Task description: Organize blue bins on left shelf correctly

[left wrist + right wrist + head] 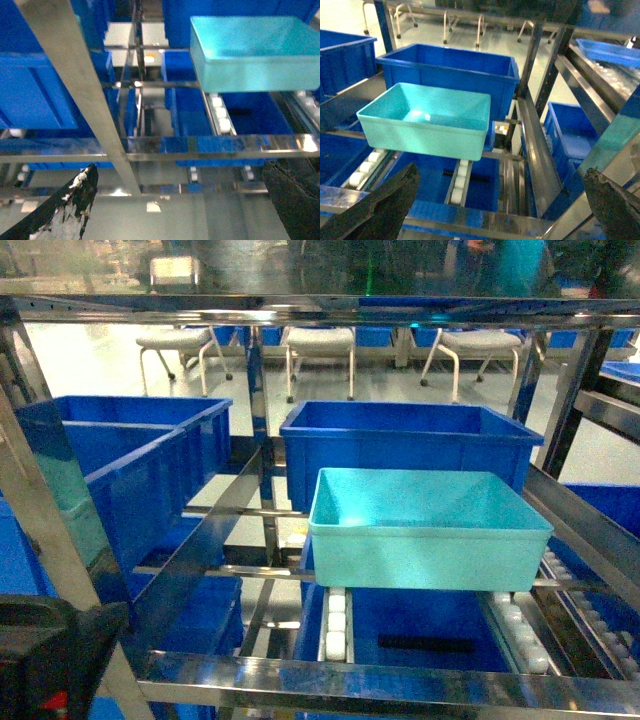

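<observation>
Your turquoise bin (428, 530) sits on the shelf's white rollers (336, 625), just in front of a dark blue bin (410, 440). Your left pincer (180, 200) and right pincer (495, 205) are spread wide, holding nothing.

A warehouse or factory storeroom: steel racks (400, 685) with roller tracks (336, 625) carry rows of blue plastic bins (410, 440), a pale concrete floor (100, 370) runs behind, and plain chairs (320, 345) stand there.
</observation>
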